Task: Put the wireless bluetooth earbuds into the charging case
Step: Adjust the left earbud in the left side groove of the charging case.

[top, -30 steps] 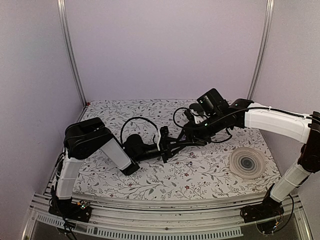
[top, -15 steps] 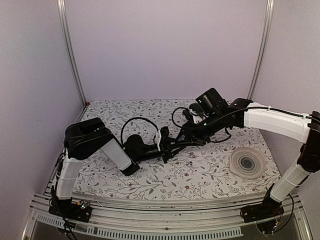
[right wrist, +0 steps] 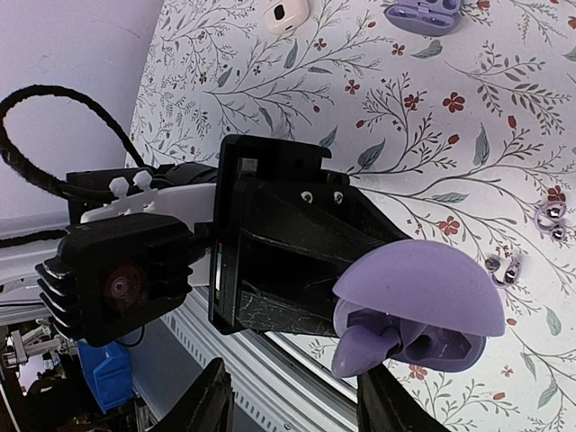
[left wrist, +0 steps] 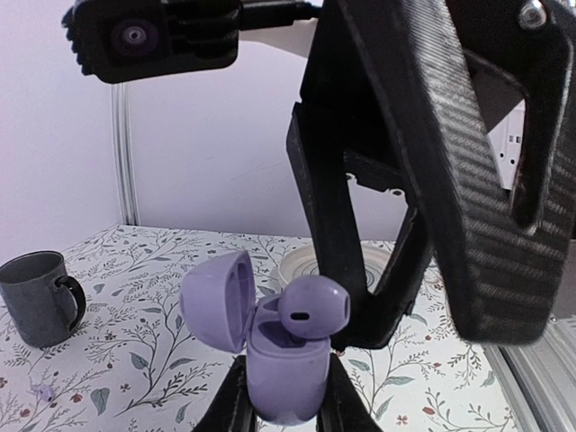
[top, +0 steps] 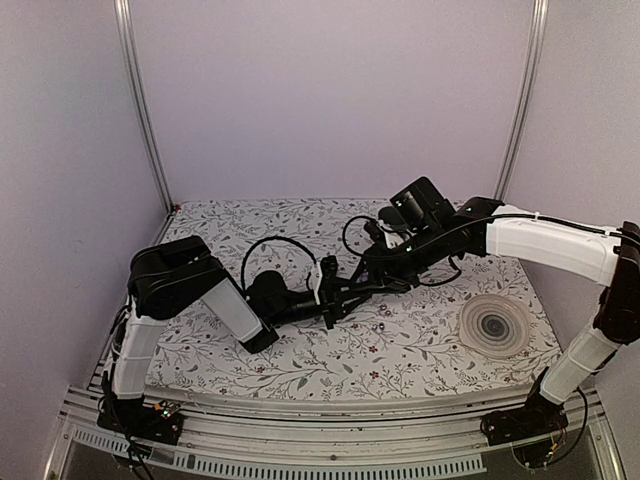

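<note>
My left gripper (left wrist: pixel 286 400) is shut on the base of a lilac charging case (left wrist: pixel 283 369), held upright above the table with its lid (left wrist: pixel 216 301) swung open to the left. A lilac earbud (left wrist: pixel 313 306) sits in the case's mouth, its head sticking out. My right gripper (right wrist: pixel 292 396) is open, its black fingers (left wrist: pixel 333 216) standing over and beside the earbud. The right wrist view shows the open case (right wrist: pixel 423 297) and the earbud stem (right wrist: pixel 364 346) near one finger. In the top view the two grippers (top: pixel 335 295) meet mid-table and hide the case.
A dark grey mug (left wrist: pixel 40 297) stands at the back. A white ringed disc (top: pixel 494 325) lies at the right. A second open lilac case (right wrist: pixel 423 16), a white piece (right wrist: pixel 286 13) and small loose bits (right wrist: pixel 502 268) lie on the floral cloth.
The right gripper has edged slightly left toward the left gripper. The left arm has stayed still.
</note>
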Motion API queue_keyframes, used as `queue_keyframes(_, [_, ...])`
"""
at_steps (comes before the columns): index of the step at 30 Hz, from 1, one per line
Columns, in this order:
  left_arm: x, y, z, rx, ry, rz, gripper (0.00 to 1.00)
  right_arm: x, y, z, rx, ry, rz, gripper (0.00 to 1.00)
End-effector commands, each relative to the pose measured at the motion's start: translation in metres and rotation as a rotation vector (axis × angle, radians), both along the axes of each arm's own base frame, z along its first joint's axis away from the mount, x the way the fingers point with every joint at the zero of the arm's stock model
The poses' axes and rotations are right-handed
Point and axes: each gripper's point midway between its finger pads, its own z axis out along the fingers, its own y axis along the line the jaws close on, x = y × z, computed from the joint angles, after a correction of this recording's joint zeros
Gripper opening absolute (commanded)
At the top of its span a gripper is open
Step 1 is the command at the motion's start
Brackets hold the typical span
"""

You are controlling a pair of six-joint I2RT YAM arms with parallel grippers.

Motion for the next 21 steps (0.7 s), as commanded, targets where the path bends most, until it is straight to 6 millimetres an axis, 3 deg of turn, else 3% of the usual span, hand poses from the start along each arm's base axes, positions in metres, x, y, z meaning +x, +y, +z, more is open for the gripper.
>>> queue_keyframes(1, [-0.0223, 0.0158, 0.0622, -0.226, -0.187, -0.008, 0.0, 0.0032, 0.009, 0.0078, 0.022, -0.008, 0.008, 0.48])
queue_keyframes(21, [-0.0229, 0.0163, 0.0639, -0.227, -0.196, -0.007, 0.0, 0.0051, 0.0128, 0.0104, 0.022, -0.009, 0.017, 0.48])
